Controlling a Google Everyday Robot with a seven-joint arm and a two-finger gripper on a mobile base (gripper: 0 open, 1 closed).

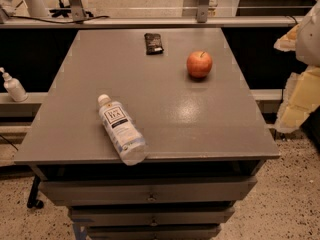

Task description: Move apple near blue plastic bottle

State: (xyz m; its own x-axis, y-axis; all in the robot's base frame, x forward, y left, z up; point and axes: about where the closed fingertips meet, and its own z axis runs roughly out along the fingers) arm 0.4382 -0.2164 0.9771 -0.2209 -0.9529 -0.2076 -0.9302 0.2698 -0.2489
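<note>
The round red-orange apple (199, 64) stands on the grey table top (190, 119), at the back right. The clear bluish plastic bottle (121, 130) with a white cap and a "TEA" label lies on its side at the front left, its base at the table's front edge. Apple and bottle are well apart. My gripper (299, 84) shows as a pale, yellowish-white shape at the right edge of the camera view, off the table's right side, to the right of the apple and holding nothing that I can see.
A dark small packet (153, 43) lies at the back middle of the table. A white pump dispenser (14, 86) stands on a ledge to the left. Drawers (150, 189) sit under the table top. A rail runs behind the table.
</note>
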